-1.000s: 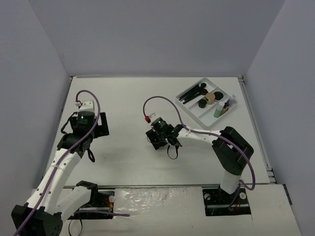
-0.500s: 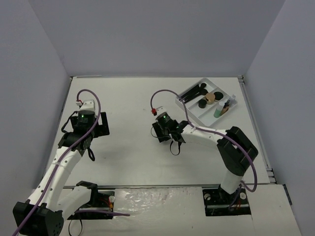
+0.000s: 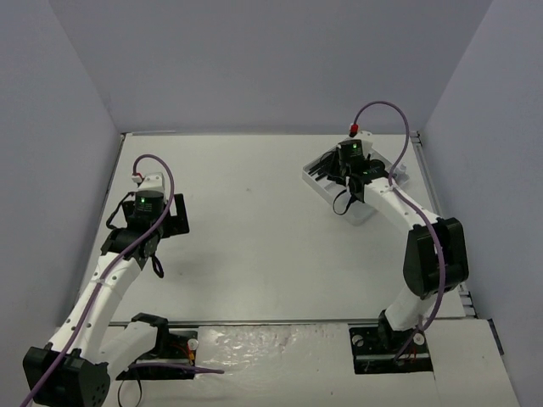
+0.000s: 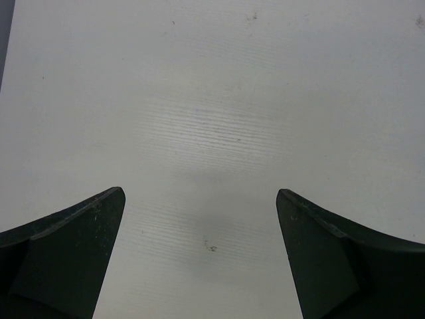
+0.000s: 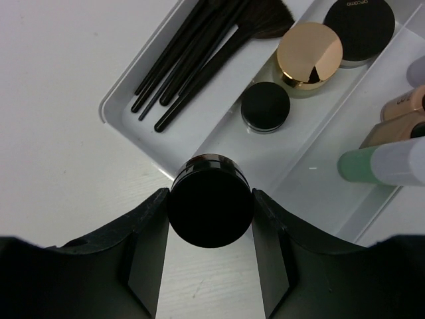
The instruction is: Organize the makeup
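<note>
tray (image 5: 130,123) rim below right claw (image 5: 210,199), clamped on black pot (image 5: 210,212), arrived from mid-desk; left claw (image 4: 200,199) apart above desk (image 4: 212,100).

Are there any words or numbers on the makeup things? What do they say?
Big black round lid: a short line of pale letters near its top edge, too small to read.
Tan bottle: a tiny dark mark, too blurred to read.
Near black pot, brushes, gold lid: no writing shows.
</note>
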Motion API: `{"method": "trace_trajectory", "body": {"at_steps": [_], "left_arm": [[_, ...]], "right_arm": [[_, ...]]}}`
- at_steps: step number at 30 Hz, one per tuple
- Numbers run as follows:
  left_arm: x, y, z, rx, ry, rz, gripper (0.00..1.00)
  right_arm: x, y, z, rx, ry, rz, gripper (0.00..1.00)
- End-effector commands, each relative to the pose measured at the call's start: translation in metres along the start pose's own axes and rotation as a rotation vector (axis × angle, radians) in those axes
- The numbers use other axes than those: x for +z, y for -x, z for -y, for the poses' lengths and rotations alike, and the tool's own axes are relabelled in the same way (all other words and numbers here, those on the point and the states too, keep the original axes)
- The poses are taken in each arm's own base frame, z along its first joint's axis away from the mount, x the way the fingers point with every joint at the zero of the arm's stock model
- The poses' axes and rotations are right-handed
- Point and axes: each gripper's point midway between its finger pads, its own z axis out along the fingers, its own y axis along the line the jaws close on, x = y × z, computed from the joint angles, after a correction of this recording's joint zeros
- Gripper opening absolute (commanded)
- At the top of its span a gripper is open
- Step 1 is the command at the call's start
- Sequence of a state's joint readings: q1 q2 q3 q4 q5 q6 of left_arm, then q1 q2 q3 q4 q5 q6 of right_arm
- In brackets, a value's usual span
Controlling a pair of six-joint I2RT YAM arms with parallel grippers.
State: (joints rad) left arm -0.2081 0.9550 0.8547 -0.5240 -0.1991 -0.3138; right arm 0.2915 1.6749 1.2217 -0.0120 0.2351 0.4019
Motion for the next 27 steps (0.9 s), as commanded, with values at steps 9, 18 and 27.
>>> {"method": "trace_trajectory", "body": {"at_steps": [9, 18, 27], "left_arm": [[-0.006, 0.027, 0.0, -0.003, -0.011, 0.089, 0.97], [-0.007, 0.027, 0.0, 0.002, -0.011, 0.089, 0.97], [-0.011, 0.028, 0.005, 0.004, -0.027, 0.098, 0.97]], "right_arm": [[0.067, -0.012, 0.02, 0.128, -0.071, -0.053, 0.0], [0.079, -0.011, 0.021, 0.116, -0.093, -0.047, 0.55], [0.027, 0.04, 0.006, 0.092, -0.045, 0.064, 0.92]]}}
